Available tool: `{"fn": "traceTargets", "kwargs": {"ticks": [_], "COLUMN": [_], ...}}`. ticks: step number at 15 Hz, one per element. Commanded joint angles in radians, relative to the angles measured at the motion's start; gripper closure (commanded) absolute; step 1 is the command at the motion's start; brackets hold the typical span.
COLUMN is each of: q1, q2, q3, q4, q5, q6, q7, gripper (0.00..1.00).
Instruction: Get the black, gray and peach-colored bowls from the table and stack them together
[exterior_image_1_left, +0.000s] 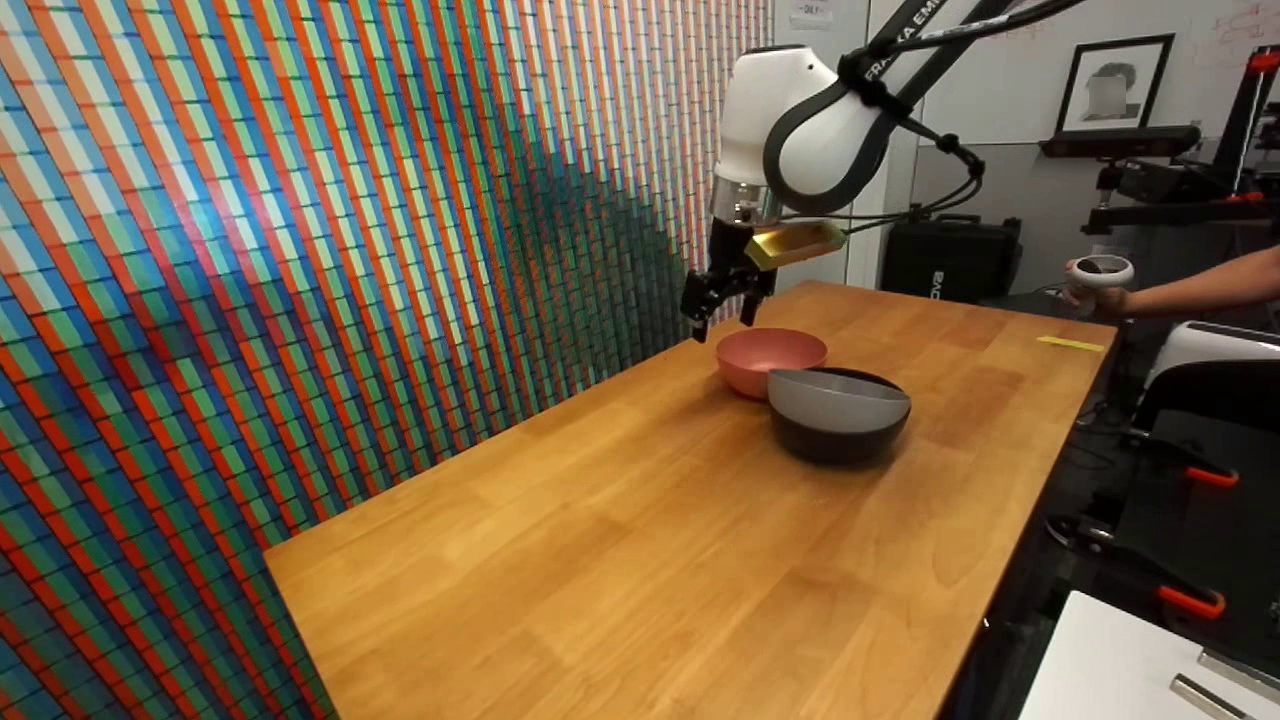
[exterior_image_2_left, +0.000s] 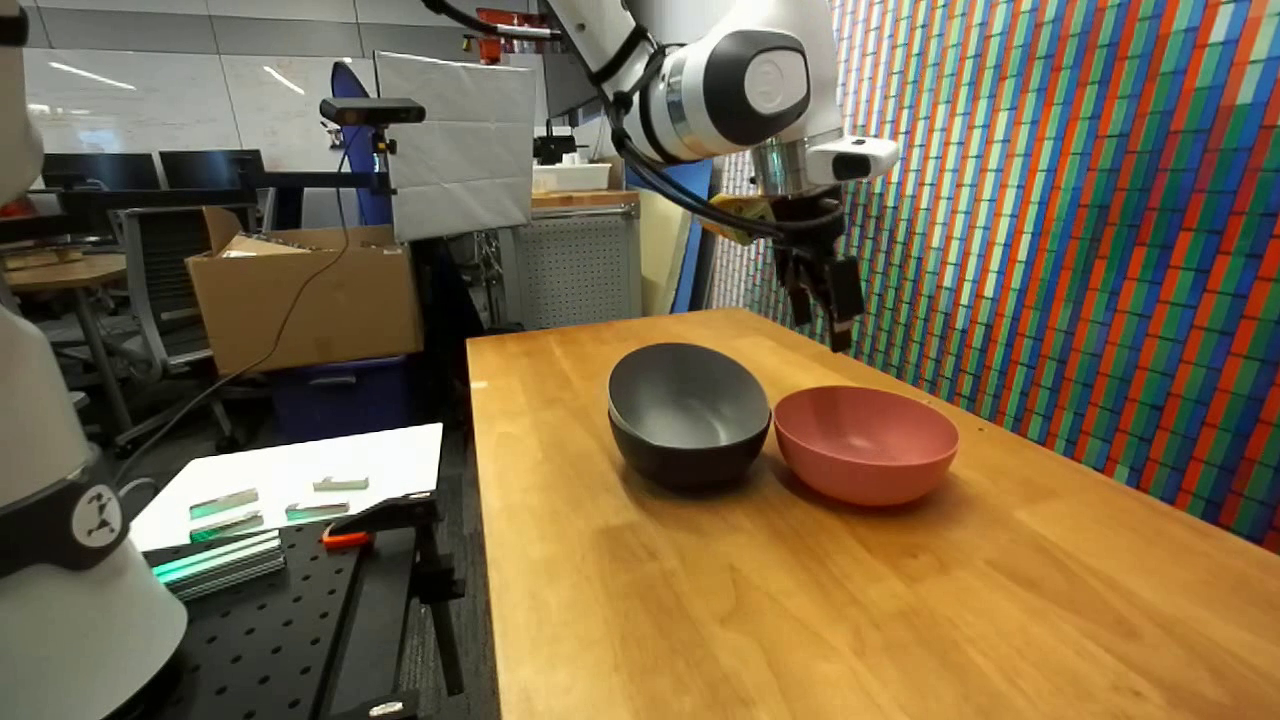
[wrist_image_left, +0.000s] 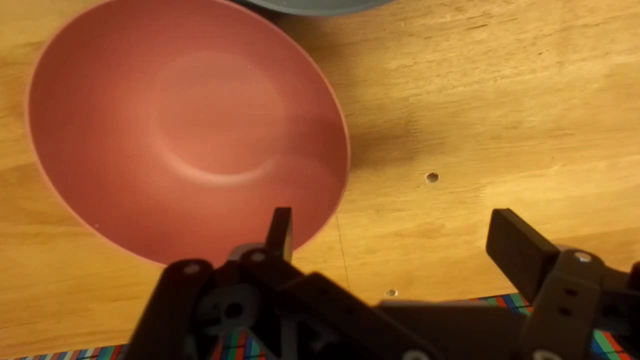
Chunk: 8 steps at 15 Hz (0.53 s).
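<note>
From my station I have the black two-fingered tool (wrist_image_left: 390, 223) hanging with its fingers spread, above and near the round matte peach-pink bowl (wrist_image_left: 215, 120), which sits upright just beside the round black bowl (exterior_image_1_left: 835, 446), the round gray bowl (exterior_image_1_left: 838, 403) tilted inside that one, on the brown wooden tabletop (exterior_image_1_left: 600, 550).

We see a lab: in an exterior view, robot arm (exterior_image_2_left: 735, 95) at one o'clock, perforated bench (exterior_image_2_left: 285, 640) at eight.
</note>
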Motion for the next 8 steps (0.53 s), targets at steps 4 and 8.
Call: {"fn": "traceTargets", "kwargs": {"ticks": [4,8], "q1": [0.085,0.114], "q2": [0.159,0.198], "q3": [-0.080,-0.104], "q4": [0.133,0.134], "q5": [-0.003,-0.005], "q6": [-0.025,-0.035], "q7": [0.033,0.032], "gripper": [0.00,0.25]}}
